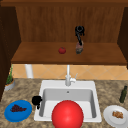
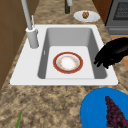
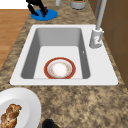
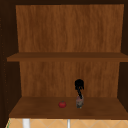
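Observation:
My right hand (image 1: 79, 30) hangs over the lower cabinet shelf (image 1: 37, 56), one long finger reaching down to the top of a small jar (image 1: 79, 48) that stands on the shelf. The upper view has the same hand (image 4: 79, 86) and jar (image 4: 79, 102). A red tomato (image 1: 62, 50) lies left of the jar. My left hand (image 1: 37, 100) floats with relaxed fingers at the sink's left rim, beside a blue plate (image 1: 10, 116) of dark grapes (image 1: 17, 108). A red-rimmed plate (image 2: 67, 62) lies in the sink basin (image 2: 72, 37).
A faucet (image 1: 68, 77) stands behind the basin. A white plate (image 1: 111, 118) with a pastry (image 1: 117, 114) and a dark green bottle (image 1: 123, 94) are on the right counter. A potted plant (image 1: 9, 82) is at the far left. A large red round shape (image 1: 67, 115) covers the sink's front.

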You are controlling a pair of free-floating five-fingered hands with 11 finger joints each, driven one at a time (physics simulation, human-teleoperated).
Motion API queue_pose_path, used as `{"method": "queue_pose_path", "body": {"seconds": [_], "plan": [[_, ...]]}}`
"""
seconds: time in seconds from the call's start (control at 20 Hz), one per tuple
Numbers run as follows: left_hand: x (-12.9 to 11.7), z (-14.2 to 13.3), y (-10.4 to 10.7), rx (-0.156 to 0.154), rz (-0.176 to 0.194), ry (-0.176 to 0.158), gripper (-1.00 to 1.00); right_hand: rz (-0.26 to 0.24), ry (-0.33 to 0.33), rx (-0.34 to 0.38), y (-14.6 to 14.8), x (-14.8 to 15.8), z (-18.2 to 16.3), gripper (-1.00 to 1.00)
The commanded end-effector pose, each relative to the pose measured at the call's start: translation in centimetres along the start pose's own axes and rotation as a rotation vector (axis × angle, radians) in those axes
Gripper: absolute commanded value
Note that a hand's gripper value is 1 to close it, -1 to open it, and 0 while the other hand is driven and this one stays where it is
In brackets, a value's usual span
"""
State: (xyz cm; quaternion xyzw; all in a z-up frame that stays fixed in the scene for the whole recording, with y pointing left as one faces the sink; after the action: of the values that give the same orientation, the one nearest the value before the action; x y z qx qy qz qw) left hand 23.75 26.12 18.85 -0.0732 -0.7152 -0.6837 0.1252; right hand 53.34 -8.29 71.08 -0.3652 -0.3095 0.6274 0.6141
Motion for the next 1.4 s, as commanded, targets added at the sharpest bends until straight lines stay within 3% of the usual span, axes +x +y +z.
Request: {"method": "queue_pose_path", "body": {"seconds": [0.0, 0.3, 0.65, 1.35], "plan": [[0.0, 0.0, 0.0, 0.0, 0.0, 0.0, 0.0, -0.023, -0.027, 0.124, 0.0, -0.2, -0.8, -1.0], [0.0, 0.0, 0.0, 0.0, 0.0, 0.0, 0.0, 0.006, -0.04, 0.196, 0.3, -1.5, -4.2, -1.0], [0.0, 0.0, 0.0, 0.0, 0.0, 0.0, 0.0, 0.0, -0.033, 0.299, 0.6, -1.7, -8.4, -1.0], [0.0, 0.0, 0.0, 0.0, 0.0, 0.0, 0.0, 0.004, -0.01, 0.355, 1.9, -1.4, -9.6, -1.0]]}}
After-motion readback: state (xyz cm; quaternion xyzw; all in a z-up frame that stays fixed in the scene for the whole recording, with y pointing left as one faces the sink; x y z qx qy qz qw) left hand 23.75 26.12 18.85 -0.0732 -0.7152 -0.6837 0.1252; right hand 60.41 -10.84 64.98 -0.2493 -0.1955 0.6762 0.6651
